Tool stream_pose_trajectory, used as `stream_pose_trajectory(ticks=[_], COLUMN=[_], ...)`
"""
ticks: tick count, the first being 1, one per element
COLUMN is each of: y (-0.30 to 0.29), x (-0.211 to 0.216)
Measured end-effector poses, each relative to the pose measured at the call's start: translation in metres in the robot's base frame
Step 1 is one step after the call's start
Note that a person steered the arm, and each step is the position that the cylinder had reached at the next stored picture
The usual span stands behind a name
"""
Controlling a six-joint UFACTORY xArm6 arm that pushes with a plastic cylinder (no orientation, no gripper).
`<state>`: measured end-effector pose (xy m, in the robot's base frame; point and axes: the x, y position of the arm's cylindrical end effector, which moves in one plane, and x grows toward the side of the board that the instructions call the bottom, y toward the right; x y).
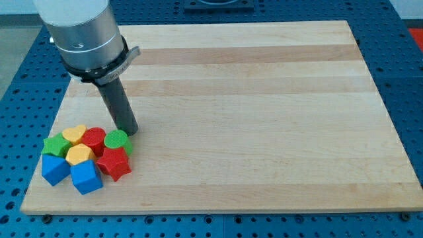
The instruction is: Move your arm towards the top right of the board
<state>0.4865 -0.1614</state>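
Wooden board [264, 119] across most of the view, framed by a blue perforated table [410, 79] on all sides. Wide bare wood over the whole right half and along the top, out to the top right corner near the view's upper right; edges there straight and unobstructed. Grey arm housing [82, 33] at the view's top left, overhanging the board's left upper corner, with a dark rod [117, 102] slanting down from it. My tip [129, 131] down on the wood at lower left, just above the green cylinder [117, 140] and seemingly touching or nearly touching it; contact not certain. No gripper on this arm, so nothing to open, close or hold. All blocks packed in one cluster at the board's lower left, near its left and bottom edges, touching one another. A blue triangular block and a blue cube at the cluster's bottom, side by side. Red star-like block [114, 162] on the cluster's right, below the green cylinder. Red cylinder [94, 140] in the middle, left of the green cylinder. Green star-like block [57, 145] at far left. Yellow heart [75, 134] at top left of the cluster, second yellow block [79, 156] in the centre, shape hard to make out. No containers visible.
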Motion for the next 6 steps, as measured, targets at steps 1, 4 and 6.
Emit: stream_pose_trajectory(ticks=[1,4,6], y=[0.000,0.018,0.202], x=[0.000,-0.028,-0.160])
